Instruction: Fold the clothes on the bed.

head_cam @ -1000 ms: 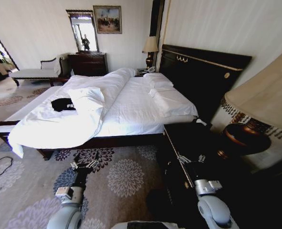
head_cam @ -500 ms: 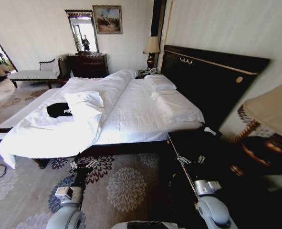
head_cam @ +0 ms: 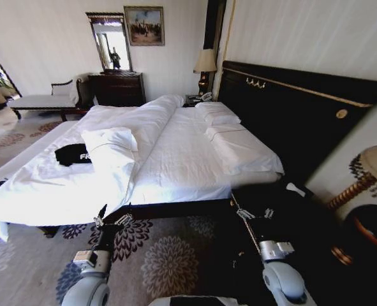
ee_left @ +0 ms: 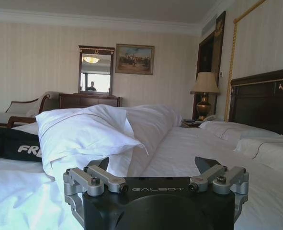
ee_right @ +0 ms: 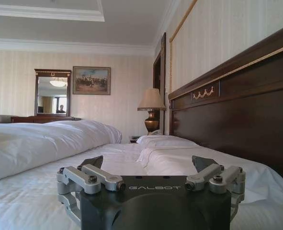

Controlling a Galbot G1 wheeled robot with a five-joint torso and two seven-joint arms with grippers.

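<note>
My L gripper low over carpet just short of bed edge, fingers apart, holding nothing. My R gripper low near dark nightstand by headboard side, fingers apart too, empty. Bed ahead, white duvet rumpled. Black T-shirt on far L part of duvet, touching pillow beside it, well apart from both grippers. Headboard at R.
</note>
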